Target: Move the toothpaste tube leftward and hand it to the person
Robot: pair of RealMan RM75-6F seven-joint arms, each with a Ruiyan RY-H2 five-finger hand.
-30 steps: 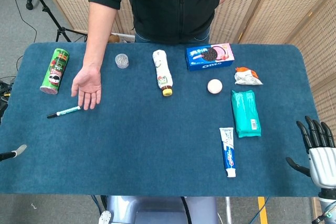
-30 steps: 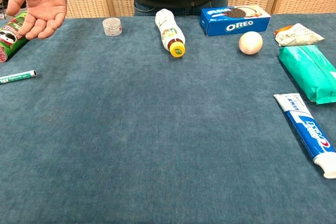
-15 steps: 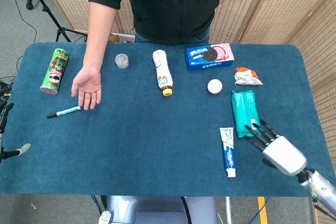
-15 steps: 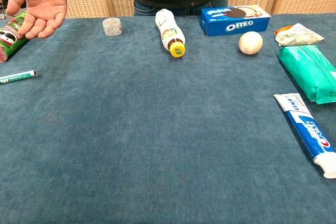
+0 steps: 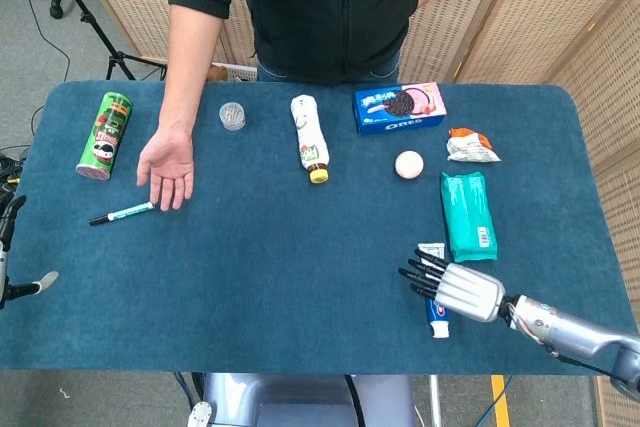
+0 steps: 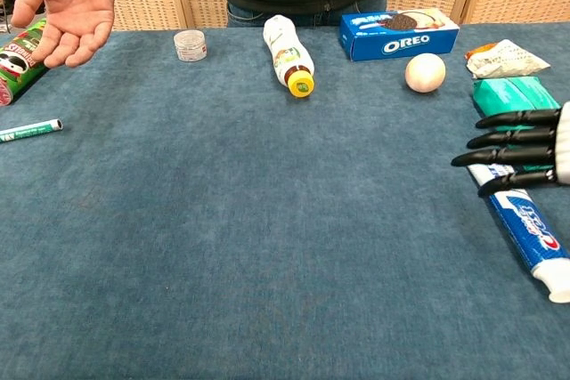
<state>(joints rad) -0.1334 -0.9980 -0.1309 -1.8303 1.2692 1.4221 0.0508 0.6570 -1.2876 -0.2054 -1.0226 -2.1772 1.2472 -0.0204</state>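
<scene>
While the toothpaste tube lay ungrasped near the table's front right corner, the right hand hovered over it, fingers spread, holding nothing. Left hand: at front left edge, open. Person's hand: waiting open, far left. Grasp, transfer, handover outstanding.

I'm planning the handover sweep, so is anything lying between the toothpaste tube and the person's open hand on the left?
Nothing visible does: bare blue tablecloth runs from the blue-and-white toothpaste tube to the person's open palm. The green marker pen lies just below the palm.
</scene>
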